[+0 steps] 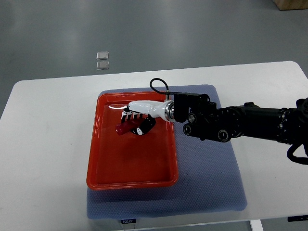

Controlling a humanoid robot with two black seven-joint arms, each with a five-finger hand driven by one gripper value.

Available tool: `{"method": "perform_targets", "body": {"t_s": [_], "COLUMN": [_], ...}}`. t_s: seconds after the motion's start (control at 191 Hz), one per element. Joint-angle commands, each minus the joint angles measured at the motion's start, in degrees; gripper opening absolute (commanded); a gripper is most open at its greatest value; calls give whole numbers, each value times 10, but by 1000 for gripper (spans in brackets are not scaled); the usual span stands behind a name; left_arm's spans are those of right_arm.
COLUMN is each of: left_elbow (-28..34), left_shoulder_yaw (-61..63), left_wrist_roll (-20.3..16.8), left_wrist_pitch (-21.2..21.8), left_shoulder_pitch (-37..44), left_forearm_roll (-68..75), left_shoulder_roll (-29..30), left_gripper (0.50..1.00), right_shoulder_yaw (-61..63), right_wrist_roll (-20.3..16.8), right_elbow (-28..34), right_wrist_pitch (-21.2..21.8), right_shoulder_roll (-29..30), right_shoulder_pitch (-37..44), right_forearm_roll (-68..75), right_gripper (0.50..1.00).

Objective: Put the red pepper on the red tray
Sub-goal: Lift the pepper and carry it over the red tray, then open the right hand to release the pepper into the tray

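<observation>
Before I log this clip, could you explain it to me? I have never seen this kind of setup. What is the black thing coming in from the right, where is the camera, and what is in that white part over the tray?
This is one picture, taken by a camera looking steeply down from the robot's own side of a white table. The black jointed thing is the robot's right arm, entering from the right edge. It ends in a white hand with fingers. The left arm is not in view.

On the table lies a blue-grey mat, and on the mat a red tray. The hand reaches over the tray's upper part with its fingers curled around a red pepper. Whether the pepper already touches the tray floor cannot be told from this angle.

Two small clear squares lie on the floor beyond the table.
</observation>
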Motion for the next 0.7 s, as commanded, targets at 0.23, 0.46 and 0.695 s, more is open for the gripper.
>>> {"method": "perform_targets", "body": {"t_s": [0.23, 0.46, 0.695], "left_elbow": [1, 1, 1], "left_shoulder_yaw": [0, 0, 0], "left_wrist_roll": [0, 0, 0], "left_wrist_pitch": [0, 0, 0], "left_shoulder_pitch": [0, 0, 0], "left_forearm_roll": [-1, -1, 0], "left_shoulder_roll": [0, 0, 0], "left_gripper": [1000, 1000, 1000], "right_shoulder_yaw": [5, 22, 47], "right_wrist_roll": [2, 3, 3], "right_elbow": [-1, -1, -1], "right_wrist_pitch": [-2, -1, 1], "right_shoulder_roll": [0, 0, 0], "right_shoulder_pitch": [-20, -18, -17], "right_forearm_roll": [8, 22, 40], "right_gripper": [617, 776, 862]}}
